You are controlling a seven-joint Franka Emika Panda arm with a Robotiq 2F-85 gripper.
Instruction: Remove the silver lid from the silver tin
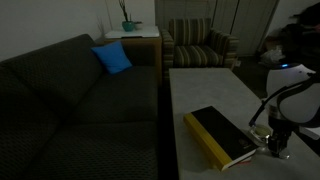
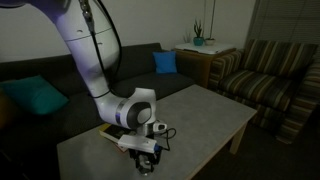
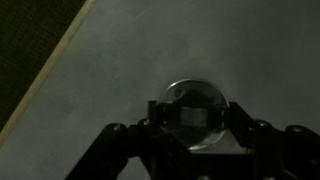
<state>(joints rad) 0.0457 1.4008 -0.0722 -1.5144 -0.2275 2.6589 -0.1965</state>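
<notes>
In the wrist view a small round shiny silver lid (image 3: 196, 103) sits between my gripper's (image 3: 195, 120) two dark fingers, over the grey table top. The fingers press on its left and right edges, so the gripper is shut on it. The silver tin stands open on the table just beside my fingers in the first exterior view, and the lid is off it. In both exterior views the gripper (image 1: 278, 150) (image 2: 148, 160) points down at the table's near end, beside the black-and-yellow book (image 1: 220, 135), and the lid shows at its fingertips.
The grey table (image 1: 210, 85) (image 2: 205, 115) stands next to a dark sofa (image 1: 70, 100) with a blue cushion (image 1: 112, 58). A striped armchair (image 1: 200, 45) and a side table with a plant (image 1: 128, 25) stand behind. The table's edge (image 3: 45, 70) runs on the left in the wrist view.
</notes>
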